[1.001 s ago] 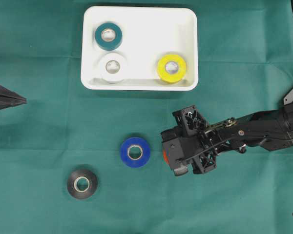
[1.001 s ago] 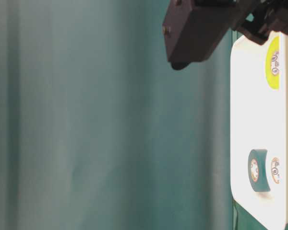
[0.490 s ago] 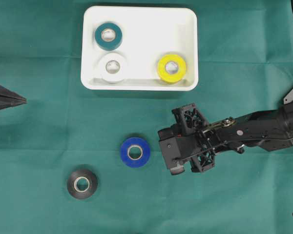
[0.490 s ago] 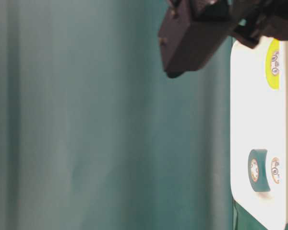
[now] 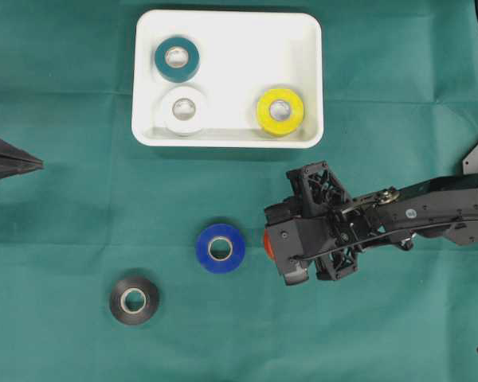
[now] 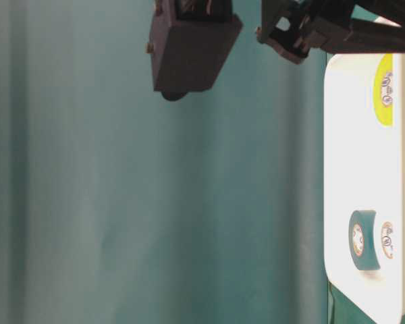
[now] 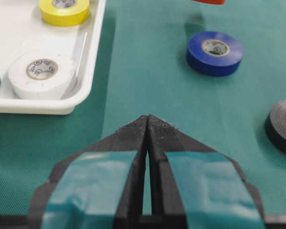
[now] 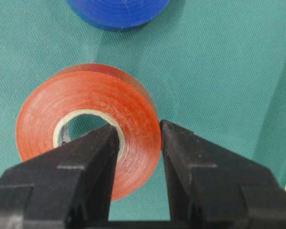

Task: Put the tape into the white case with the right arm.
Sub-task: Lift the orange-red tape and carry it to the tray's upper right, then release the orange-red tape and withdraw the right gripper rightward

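Observation:
My right gripper [image 8: 139, 131] is shut on an orange-red tape roll [image 8: 88, 102]: one finger sits in the roll's hole and the other presses on its outer wall. From overhead, only a sliver of this roll [image 5: 265, 243] shows at the left of the right wrist. The white case [image 5: 228, 24] lies at the top centre, up and to the left of that wrist. It holds a teal roll [image 5: 176, 58], a white roll [image 5: 184, 110] and a yellow roll [image 5: 280, 110]. My left gripper [image 5: 33, 163] rests shut and empty at the far left.
A blue tape roll [image 5: 221, 248] lies on the green cloth just left of the right gripper. A black roll [image 5: 134, 300] sits further down and to the left. The case's near rim [image 5: 223, 142] lies between the held roll and the case floor.
The right wrist has shifted slightly up and to the right overhead and moved away from the cloth in the table-level view, still gripping the orange-red roll. The left arm has not moved.

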`<state>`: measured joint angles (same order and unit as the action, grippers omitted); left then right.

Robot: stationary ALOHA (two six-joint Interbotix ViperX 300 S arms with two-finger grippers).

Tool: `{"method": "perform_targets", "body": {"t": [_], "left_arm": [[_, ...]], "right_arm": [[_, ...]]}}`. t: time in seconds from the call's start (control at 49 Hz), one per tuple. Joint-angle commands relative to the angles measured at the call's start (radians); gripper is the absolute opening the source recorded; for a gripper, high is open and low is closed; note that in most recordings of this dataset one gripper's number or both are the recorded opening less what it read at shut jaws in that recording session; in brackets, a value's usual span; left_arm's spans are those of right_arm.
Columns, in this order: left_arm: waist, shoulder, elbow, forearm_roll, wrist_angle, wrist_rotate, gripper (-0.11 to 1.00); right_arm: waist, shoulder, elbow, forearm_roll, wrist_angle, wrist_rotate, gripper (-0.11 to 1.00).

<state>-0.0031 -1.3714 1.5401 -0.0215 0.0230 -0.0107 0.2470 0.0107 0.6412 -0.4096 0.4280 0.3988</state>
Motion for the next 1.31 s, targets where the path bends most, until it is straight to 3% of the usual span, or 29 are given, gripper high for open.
{"method": "perform_targets", "body": {"t": [0.0,0.184,0.429,0.837,1.123,1.287], "left_arm": [[-0.002,0.006,-0.012,-0.002,-0.011,0.000,0.00],[0.000,0.006,-0.011,-0.002,-0.011,0.000,0.00],[-0.002,0.006,-0.011,-0.002,-0.011,-0.005,0.00],[-0.002,0.006,-0.009,-0.002,-0.012,-0.005,0.00],[-0.002,0.006,-0.009,-0.002,-0.012,-0.003,0.00],[-0.002,0.006,-0.009,-0.002,-0.012,-0.005,0.00]], "right_arm": [[-0.021,-0.037,-0.035,-0.003,0.009,0.002,0.01],[-0.106,-0.052,-0.074,-0.005,0.055,-0.003,0.01],[-0.276,-0.058,-0.092,-0.015,0.071,-0.011,0.01],[-0.549,-0.049,-0.100,-0.107,-0.006,-0.011,0.01],[-0.672,0.003,-0.103,-0.120,-0.081,-0.006,0.01],[-0.680,0.018,-0.103,-0.118,-0.097,-0.005,0.01]]}}
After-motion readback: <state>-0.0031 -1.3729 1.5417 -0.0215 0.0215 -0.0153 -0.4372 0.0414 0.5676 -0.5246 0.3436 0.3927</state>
